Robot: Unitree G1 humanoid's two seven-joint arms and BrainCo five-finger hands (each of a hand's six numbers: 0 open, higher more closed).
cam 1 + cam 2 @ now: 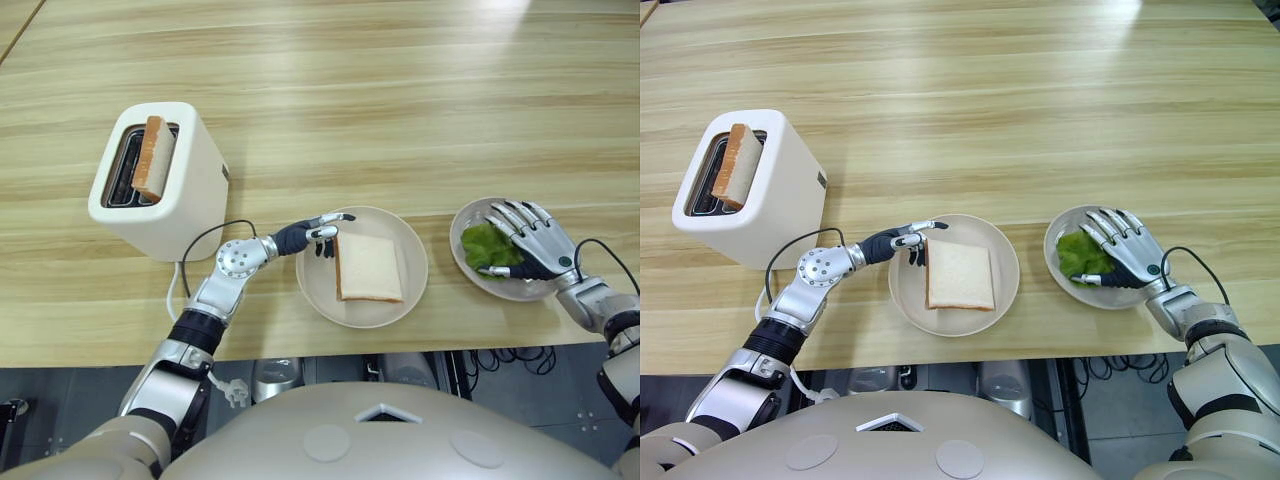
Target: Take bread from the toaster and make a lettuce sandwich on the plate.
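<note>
Left eye view: a white two-slot toaster stands on the pale wooden surface to the robot's left. One slice of toast stands upright in the slot on its right side, its top well clear of the opening. A white power cord loops from the toaster's base towards the near edge of the surface.

Just right of the toaster lies a round beige plate with a square slice of white bread flat on it, a little right of the plate's middle. The left hand hangs over the plate's left rim with one finger stretched out towards the slice's upper left corner and others bent down. It holds nothing, and whether its fingertips touch the bread cannot be told.

Further right, near the surface's front edge, sits a smaller shallow dish holding a green lettuce leaf. The right hand lies over the right half of this dish, fingers spread and mostly straight above the leaf. The thumb is turned in against the leaf's lower edge, and no closed grip on the leaf shows.
</note>
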